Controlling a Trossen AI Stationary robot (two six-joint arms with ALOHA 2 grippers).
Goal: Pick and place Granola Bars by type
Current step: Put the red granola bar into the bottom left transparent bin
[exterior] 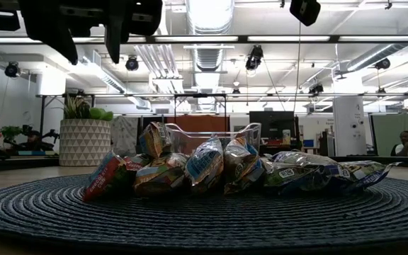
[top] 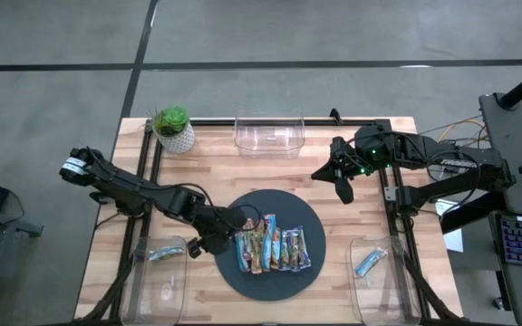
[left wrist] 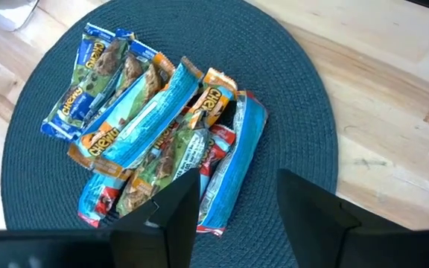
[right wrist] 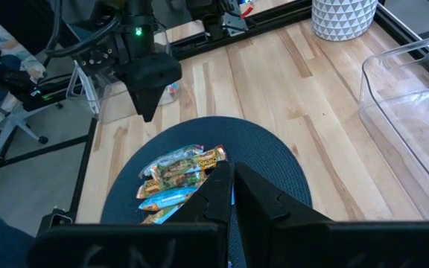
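Here we take the dark round mat [top: 270, 263] as our landmark, lying on the wooden table [top: 370, 226] in the near middle. On it we see a heap of granola bars [top: 271, 247] — blue, green and orange-brown wrappers packed side by side and partly overlapping, slightly left of the mat's centre. From table height the same heap [exterior: 211, 170] stands as a lumpy row across the mat.

Our left gripper [top: 208, 241] hangs at the mat's left edge, just beside the heap; its fingers [left wrist: 171, 216] stand apart with nothing between them, and the nearest bars lie just beyond the tips. In the low view it shows only as dark shapes at the upper left.

Our right gripper [top: 343, 187] waits off the mat's upper right, well apart from the heap, its fingers [right wrist: 233, 190] pressed together and empty.

To the left of the mat sits a clear bin [top: 157, 272] with one bluish bar [top: 165, 254] in it. To the right of the mat sits another clear bin [top: 379, 272] holding one bright blue bar [top: 370, 263]. Beyond the mat, at the table's far edge, a third clear bin [top: 269, 136] stands, and left of that a small potted plant [top: 173, 129] — a white patterned pot with green leaves.
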